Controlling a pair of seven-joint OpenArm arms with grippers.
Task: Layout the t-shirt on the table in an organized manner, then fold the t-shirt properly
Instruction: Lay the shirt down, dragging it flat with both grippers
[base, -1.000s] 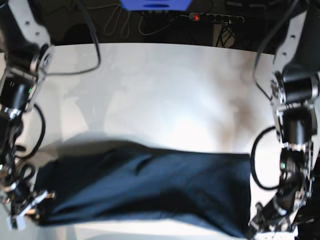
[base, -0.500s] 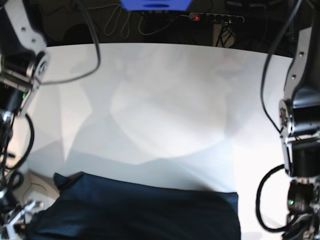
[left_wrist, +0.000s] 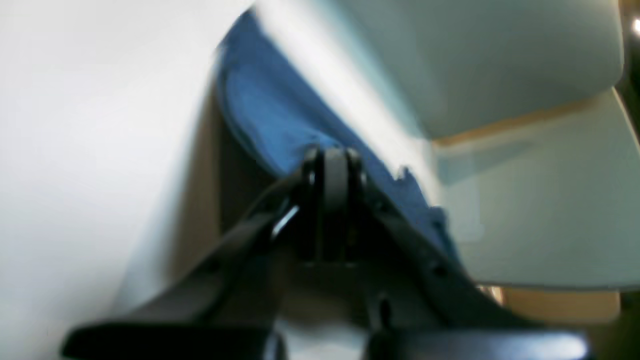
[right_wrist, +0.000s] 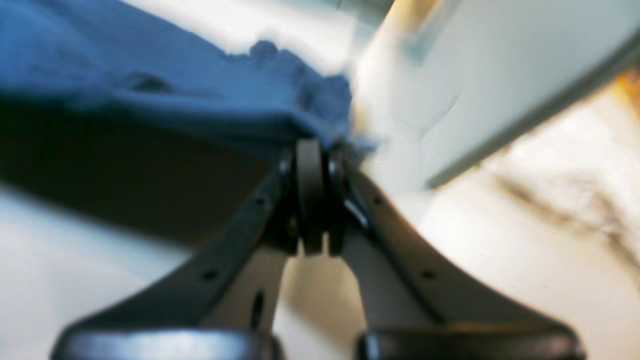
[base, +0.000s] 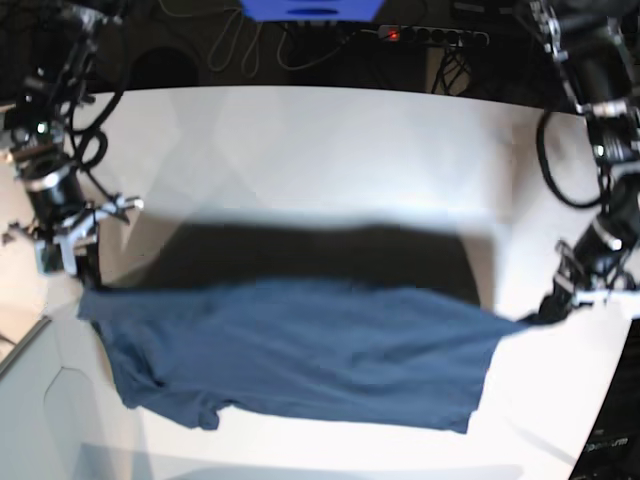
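The dark blue t-shirt (base: 300, 360) hangs stretched in the air between my two grippers, casting a dark shadow on the white table (base: 320, 140). On the base view's left, my right gripper (base: 85, 278) is shut on one end of the shirt. At that view's right, my left gripper (base: 553, 308) is shut on the other end. The left wrist view shows the closed left gripper (left_wrist: 332, 165) pinching blue t-shirt cloth (left_wrist: 270, 115). In the right wrist view the right gripper (right_wrist: 315, 150) clamps a bunched edge of the t-shirt (right_wrist: 175, 85). Both wrist views are blurred.
A pale grey box corner (base: 30, 400) sits at the lower left, below the shirt's hanging end. Behind the table's far edge lie a power strip (base: 430, 36), cables and a blue object (base: 312, 8). Arm cables loop beside both grippers.
Both arms have moved away from the near edge, carrying the t-shirt over the table. It now hangs spread between them, with its shadow below.
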